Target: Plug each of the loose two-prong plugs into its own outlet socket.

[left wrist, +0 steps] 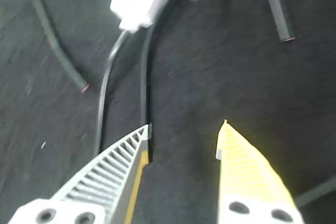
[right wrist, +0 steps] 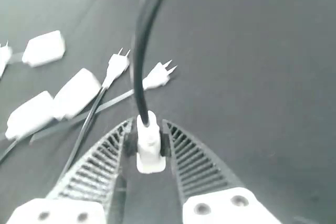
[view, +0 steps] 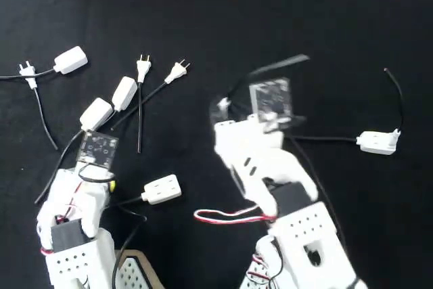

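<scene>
Two grippers were checked. Your right gripper [right wrist: 147, 125] was pinching a white plug [right wrist: 148, 156], its long axis in line with the fingers. Your left gripper [left wrist: 186, 125] hung spread above the table [left wrist: 236, 51]. The nearest outlet socket [right wrist: 77, 93] lay to the held plug's left, closer to your left arm

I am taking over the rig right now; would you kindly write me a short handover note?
Left gripper: open, empty, by the nearest socket.
Right gripper: shut on a white plug, over mid-table.
Loose plugs: far-left plug, left middle plug, right middle plug.
Other sockets: neighbour socket, back-left socket, front socket.
Done: perhaps the right-side socket, which seems to have a plug in it; hard to tell.
Left: the held plug and the three loose ones.
</scene>
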Available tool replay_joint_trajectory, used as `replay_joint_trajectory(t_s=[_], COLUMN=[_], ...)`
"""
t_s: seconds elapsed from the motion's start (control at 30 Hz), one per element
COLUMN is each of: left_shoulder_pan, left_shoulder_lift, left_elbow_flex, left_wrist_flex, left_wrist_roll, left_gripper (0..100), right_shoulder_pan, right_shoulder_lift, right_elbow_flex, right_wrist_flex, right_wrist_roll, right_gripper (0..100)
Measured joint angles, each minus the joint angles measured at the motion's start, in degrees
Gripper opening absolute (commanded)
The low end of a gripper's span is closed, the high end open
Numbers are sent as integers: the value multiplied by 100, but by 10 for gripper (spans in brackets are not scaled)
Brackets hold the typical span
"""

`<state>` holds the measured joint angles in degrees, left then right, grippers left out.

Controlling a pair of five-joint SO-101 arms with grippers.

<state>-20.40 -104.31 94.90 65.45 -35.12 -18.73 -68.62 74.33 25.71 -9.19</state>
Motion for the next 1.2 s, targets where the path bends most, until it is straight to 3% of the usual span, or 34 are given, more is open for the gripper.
replay_joint_trajectory(t_s=[0.23,0.4,0.63,0.77,0.9,1.2], left_shoulder_pan=[1705,2840,4273,4457,4352,4193], left_shoulder_lift=[-18,387,2119,3226,4255,6637], left_elbow_flex=[-1134,-1336,-1776,-2092,-2154,-2690], left_wrist_flex=[554,756,826,571,-246,-1495], left_wrist_roll=[-202,-246,-607,-1002,-1345,-1433], left_gripper=[215,266,311,311,311,297], right_shoulder_pan=[765,1046,1371,1389,1389,1389], right_shoulder_lift=[-44,1099,2954,3147,3147,2796], right_elbow_flex=[-554,-1266,-2163,-2242,-2242,-2242], right_wrist_flex=[1222,1556,1574,1574,1591,1802], right_wrist_roll=[-264,-290,-220,-193,-193,-193], right_gripper=[11,11,11,11,11,11])
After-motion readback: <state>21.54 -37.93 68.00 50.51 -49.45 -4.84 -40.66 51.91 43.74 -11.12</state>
